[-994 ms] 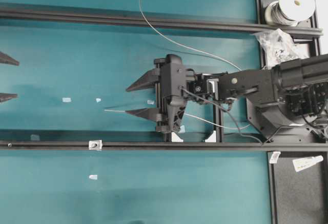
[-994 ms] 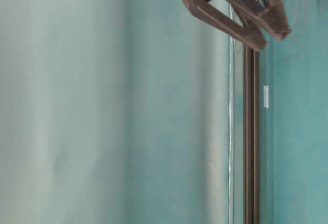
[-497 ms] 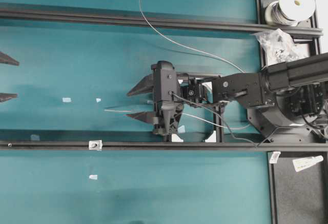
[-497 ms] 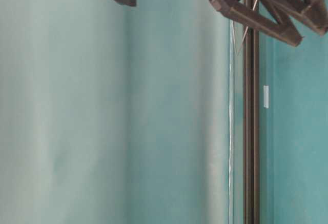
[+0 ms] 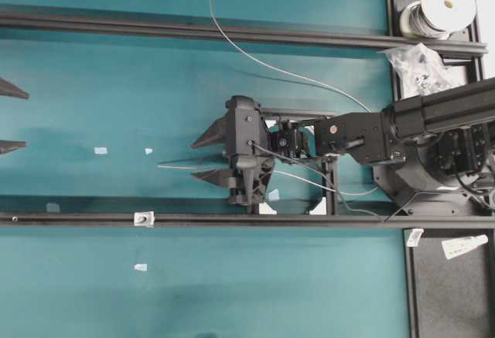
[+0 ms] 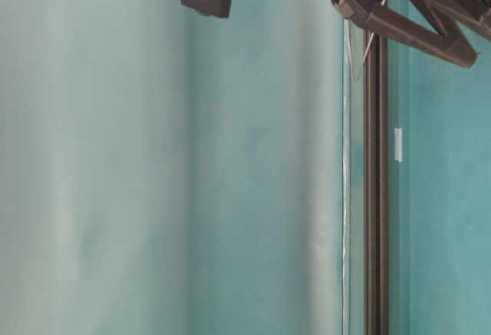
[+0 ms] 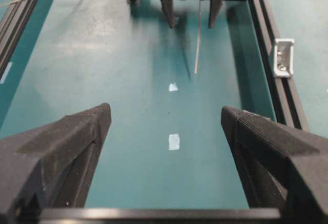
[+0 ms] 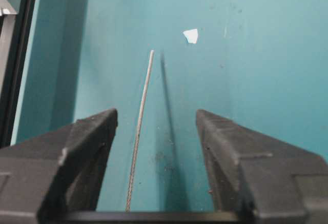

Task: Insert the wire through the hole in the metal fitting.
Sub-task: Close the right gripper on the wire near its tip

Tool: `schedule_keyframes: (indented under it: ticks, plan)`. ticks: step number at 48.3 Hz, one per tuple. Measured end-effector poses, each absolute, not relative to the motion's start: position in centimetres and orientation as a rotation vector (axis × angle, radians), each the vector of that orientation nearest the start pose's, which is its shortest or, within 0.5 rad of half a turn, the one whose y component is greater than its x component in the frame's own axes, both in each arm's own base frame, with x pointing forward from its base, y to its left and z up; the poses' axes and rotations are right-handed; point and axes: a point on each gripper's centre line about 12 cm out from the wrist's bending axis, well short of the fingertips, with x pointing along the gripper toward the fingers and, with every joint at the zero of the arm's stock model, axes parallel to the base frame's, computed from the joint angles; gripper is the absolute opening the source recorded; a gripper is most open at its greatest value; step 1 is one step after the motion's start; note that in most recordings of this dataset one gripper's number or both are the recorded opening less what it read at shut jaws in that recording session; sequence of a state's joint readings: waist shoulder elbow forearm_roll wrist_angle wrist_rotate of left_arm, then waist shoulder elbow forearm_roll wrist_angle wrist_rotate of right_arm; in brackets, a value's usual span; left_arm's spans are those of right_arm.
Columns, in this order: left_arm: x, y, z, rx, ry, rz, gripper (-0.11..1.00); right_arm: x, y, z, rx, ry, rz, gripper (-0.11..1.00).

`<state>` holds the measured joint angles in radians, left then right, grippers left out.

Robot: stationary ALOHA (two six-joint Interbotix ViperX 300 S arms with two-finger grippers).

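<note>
Straddling the wire (image 8: 139, 131) with spread fingers, the right claw (image 5: 205, 155) prepares to pinch it; the left claw (image 7: 166, 147) waits wide open.

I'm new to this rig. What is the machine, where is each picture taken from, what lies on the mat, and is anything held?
It is a two-armed robot at a teal mat. One picture looks straight down, one looks along the mat from low down and appears turned on its side, and one camera rides on each wrist, looking out between that gripper's fingers.

From above, the right gripper reaches in from the right; only the tips of the left gripper show at the left edge. Both are open.

On the mat lies the thin wire, fed from a spool at top right. Its free end lies between the right fingers, not pinched. The small metal fitting sits on a dark rail. Pale tape scraps lie about. Nothing is held.
</note>
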<state>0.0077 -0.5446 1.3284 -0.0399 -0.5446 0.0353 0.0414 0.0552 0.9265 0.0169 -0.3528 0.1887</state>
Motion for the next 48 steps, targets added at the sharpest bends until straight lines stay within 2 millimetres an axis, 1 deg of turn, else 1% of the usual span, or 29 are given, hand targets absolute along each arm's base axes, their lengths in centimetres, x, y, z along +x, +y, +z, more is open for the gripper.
schedule_keyframes:
  ticks: [5,8,18,36,42,48]
  plan:
    - [22.25,0.38,17.36,0.001,0.244,0.027,0.79,33.78,1.38,10.45,0.184,0.632,-0.029,0.45]
    - [22.24,0.42,17.41,0.000,0.241,0.029,0.79,33.73,1.49,10.38,0.183,0.640,-0.027,0.40]
    - [22.24,0.41,17.40,0.003,0.243,0.028,0.79,33.67,2.01,10.22,0.176,0.671,-0.015,0.40]
    - [22.24,0.41,17.40,0.001,0.243,0.028,0.79,33.89,2.07,10.39,0.176,0.667,-0.013,0.39]
    - [22.23,0.41,17.38,0.003,0.244,0.028,0.78,33.88,2.07,10.38,0.176,0.669,-0.013,0.37]
    - [22.23,0.41,17.38,0.001,0.244,0.028,0.78,33.87,2.02,10.22,0.176,0.673,-0.015,0.29]
